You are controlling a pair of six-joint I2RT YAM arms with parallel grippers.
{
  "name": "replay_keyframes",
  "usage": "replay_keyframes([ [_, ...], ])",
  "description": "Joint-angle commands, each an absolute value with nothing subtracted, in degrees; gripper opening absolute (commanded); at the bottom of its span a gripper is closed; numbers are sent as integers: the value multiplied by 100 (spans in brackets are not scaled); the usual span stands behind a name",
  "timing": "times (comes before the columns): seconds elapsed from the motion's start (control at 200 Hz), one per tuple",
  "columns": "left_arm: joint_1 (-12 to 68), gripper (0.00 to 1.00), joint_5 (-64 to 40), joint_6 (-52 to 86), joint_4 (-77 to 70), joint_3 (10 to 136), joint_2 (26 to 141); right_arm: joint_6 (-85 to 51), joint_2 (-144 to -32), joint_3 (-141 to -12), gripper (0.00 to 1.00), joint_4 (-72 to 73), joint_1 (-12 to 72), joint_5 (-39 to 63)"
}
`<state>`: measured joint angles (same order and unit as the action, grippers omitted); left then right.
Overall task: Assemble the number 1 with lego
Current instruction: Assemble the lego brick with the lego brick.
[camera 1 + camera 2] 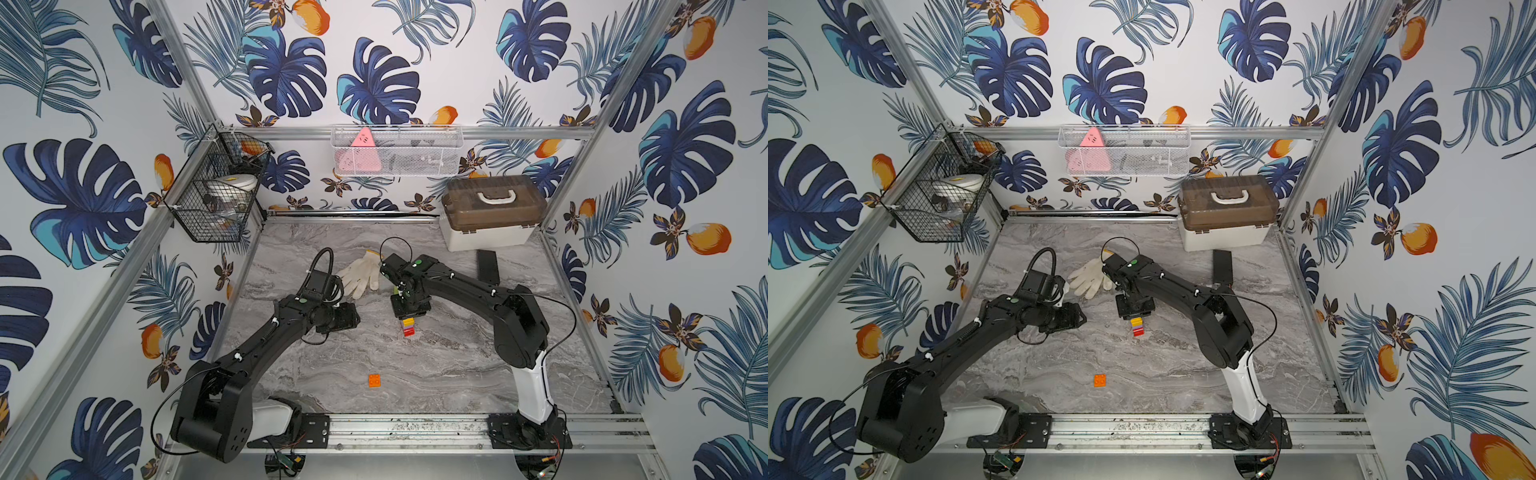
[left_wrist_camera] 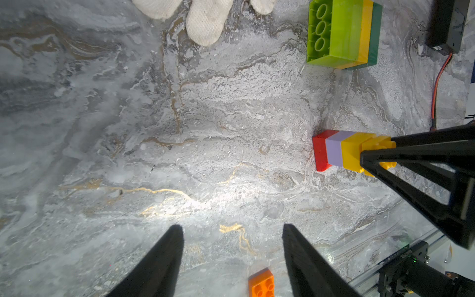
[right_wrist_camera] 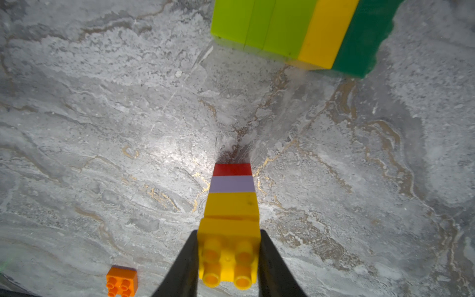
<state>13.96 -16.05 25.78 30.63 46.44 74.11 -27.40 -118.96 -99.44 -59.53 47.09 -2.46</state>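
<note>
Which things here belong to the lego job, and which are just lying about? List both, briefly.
Job: narrow column, held in the right end effector; chunky lime-yellow-green block; loose orange brick.
Lying about: white glove; lidded storage box; black wire basket; white mesh basket.

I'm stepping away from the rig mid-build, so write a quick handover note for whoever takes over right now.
Grippers: the right gripper is shut on the top yellow brick of the column (red, lilac, yellow, yellow), red end down at the table. The left gripper is open and empty.
Done: the column is stacked; the lime-yellow-dark green block is built and lies on its side, apart.
Left: the loose orange brick, and probably joining the column and block.
</note>
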Motion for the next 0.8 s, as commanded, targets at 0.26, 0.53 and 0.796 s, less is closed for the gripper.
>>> replay_keyframes([
  [0.26, 1395, 67, -1512, 2558, 3085, 4658, 7422, -2765, -11865, -9559, 33, -5701, 4695, -367],
  [0.53, 1393, 67, -1494, 2564, 3102, 4659, 7447, -2976, -11375, -8586, 27, -4937, 4831, -668],
  [0.796, 1397, 67, -1446, 2562, 3111, 4658, 7470, -3195, -11180, -8008, 24, -4383, 4913, -613],
])
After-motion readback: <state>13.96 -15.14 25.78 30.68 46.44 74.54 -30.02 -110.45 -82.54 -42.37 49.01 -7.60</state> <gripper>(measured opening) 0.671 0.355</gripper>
